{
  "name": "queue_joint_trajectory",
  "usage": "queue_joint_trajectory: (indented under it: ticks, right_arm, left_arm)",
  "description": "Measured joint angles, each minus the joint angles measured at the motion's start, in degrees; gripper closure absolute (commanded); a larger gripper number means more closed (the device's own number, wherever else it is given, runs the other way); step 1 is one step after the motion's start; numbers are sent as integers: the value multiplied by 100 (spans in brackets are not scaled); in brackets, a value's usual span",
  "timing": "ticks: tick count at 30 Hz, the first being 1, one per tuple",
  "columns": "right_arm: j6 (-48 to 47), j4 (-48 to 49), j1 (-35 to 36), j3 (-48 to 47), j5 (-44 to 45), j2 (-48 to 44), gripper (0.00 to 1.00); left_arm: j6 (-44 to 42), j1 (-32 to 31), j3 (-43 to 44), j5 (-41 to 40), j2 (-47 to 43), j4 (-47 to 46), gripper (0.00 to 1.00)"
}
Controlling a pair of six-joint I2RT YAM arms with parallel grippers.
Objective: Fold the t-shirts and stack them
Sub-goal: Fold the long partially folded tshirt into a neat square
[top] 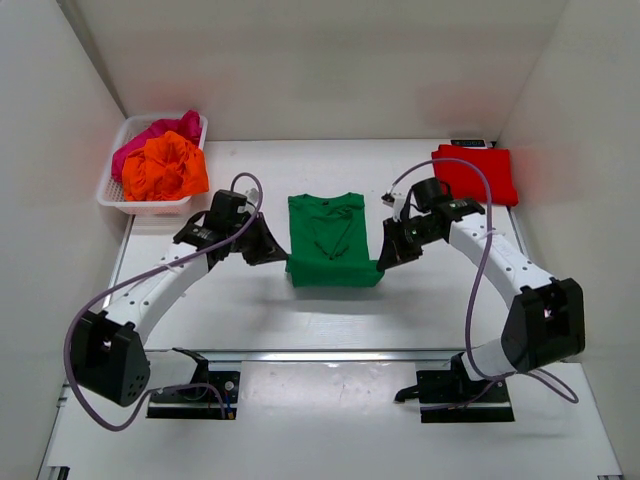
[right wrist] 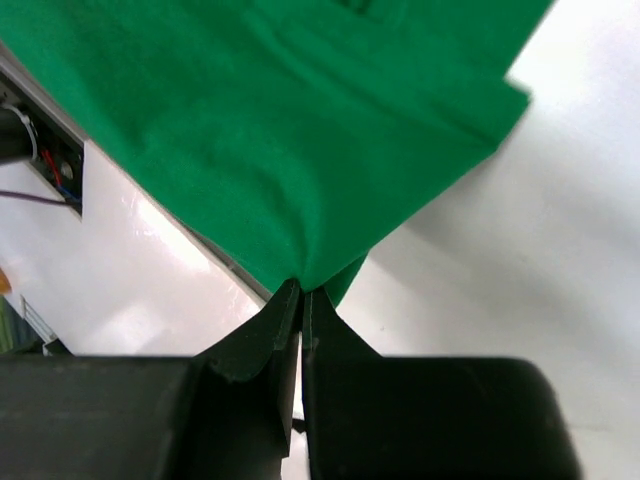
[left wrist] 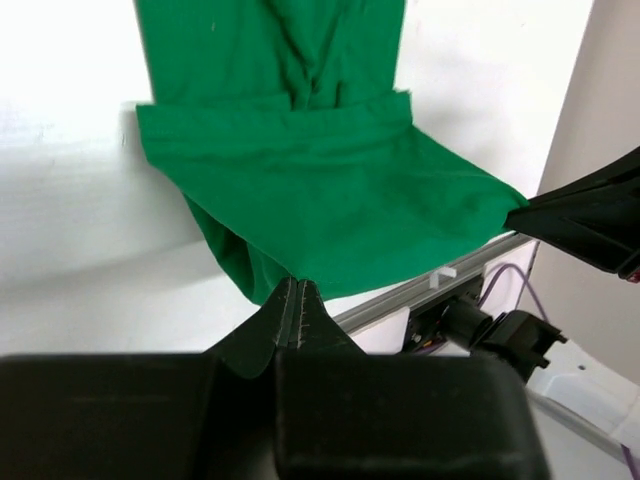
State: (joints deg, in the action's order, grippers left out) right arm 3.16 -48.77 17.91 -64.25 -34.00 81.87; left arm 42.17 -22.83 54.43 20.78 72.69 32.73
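Note:
A green t-shirt (top: pixel 330 238) lies in the middle of the table with its near hem lifted and carried over the body. My left gripper (top: pixel 283 257) is shut on the near left corner of the green t-shirt (left wrist: pixel 320 190), fingertips pinched together in the left wrist view (left wrist: pixel 295 285). My right gripper (top: pixel 381 262) is shut on the near right corner of the same shirt (right wrist: pixel 290 130), fingertips together in the right wrist view (right wrist: pixel 300 290). A folded red t-shirt (top: pixel 476 172) lies at the back right.
A white basket (top: pixel 117 190) at the back left holds a crumpled orange shirt (top: pixel 165 168) and a pink one (top: pixel 160 133). A metal rail (top: pixel 330 355) runs across the near table. White walls close in on the left, the right and the back.

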Motion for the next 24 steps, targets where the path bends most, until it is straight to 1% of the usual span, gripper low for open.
queue_joint_trajectory:
  ticks: [6, 13, 19, 24]
  right_arm:
    - [-297, -247, -133, -925, -13, 468, 100]
    - [-485, -444, -190, -1781, -42, 1084, 100]
    - [-581, -498, -293, -2247, -44, 1541, 100]
    - [-632, -522, -420, -2610, -46, 1902, 100]
  left_arm:
    - [-37, 168, 439, 52, 254, 11, 100]
    - [-39, 413, 737, 146, 579, -33, 100]
    - [-44, 551, 1010, 166, 1021, -157, 100]
    - [-37, 627, 1429, 184, 1403, -273, 100]
